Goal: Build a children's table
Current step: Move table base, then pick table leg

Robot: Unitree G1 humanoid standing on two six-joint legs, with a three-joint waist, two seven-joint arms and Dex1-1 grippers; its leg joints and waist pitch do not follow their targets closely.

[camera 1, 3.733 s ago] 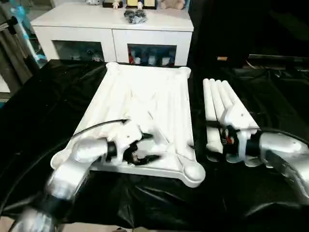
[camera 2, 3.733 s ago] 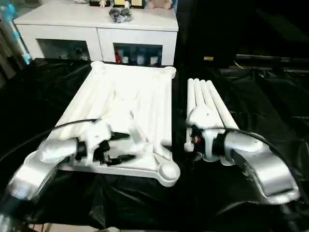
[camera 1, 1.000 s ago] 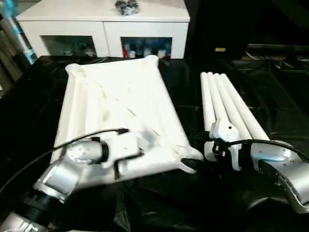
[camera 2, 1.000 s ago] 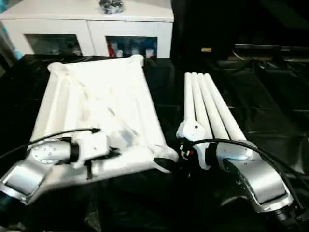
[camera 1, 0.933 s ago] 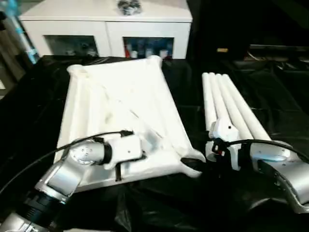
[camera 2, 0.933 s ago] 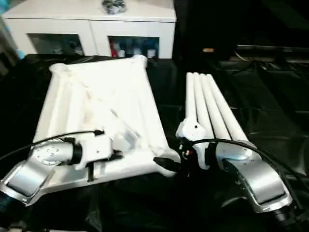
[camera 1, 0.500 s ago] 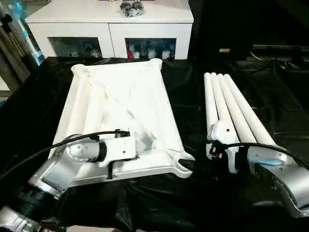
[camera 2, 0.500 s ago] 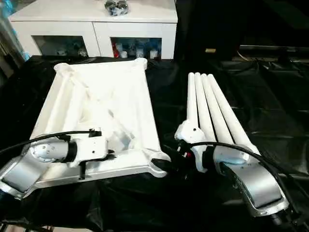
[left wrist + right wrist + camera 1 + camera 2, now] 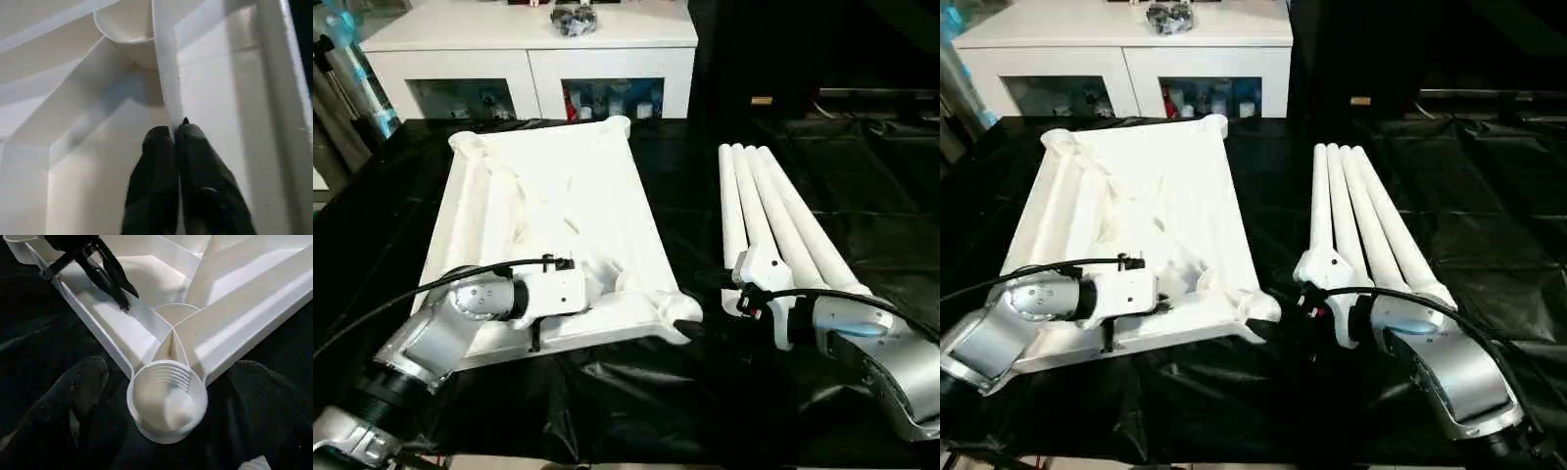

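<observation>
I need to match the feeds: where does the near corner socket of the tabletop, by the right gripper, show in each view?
Left eye view: corner socket, lower centre, at the tabletop's near right corner.
Right eye view: socket, lower centre.
Left wrist view: not identifiable; ribs and the left gripper, jaws shut on a rib.
Right wrist view: socket, centre, threaded inside.
Shared landmark: the left gripper.

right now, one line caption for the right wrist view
Open right gripper straddling the threaded corner socket of the upturned tabletop.
</observation>
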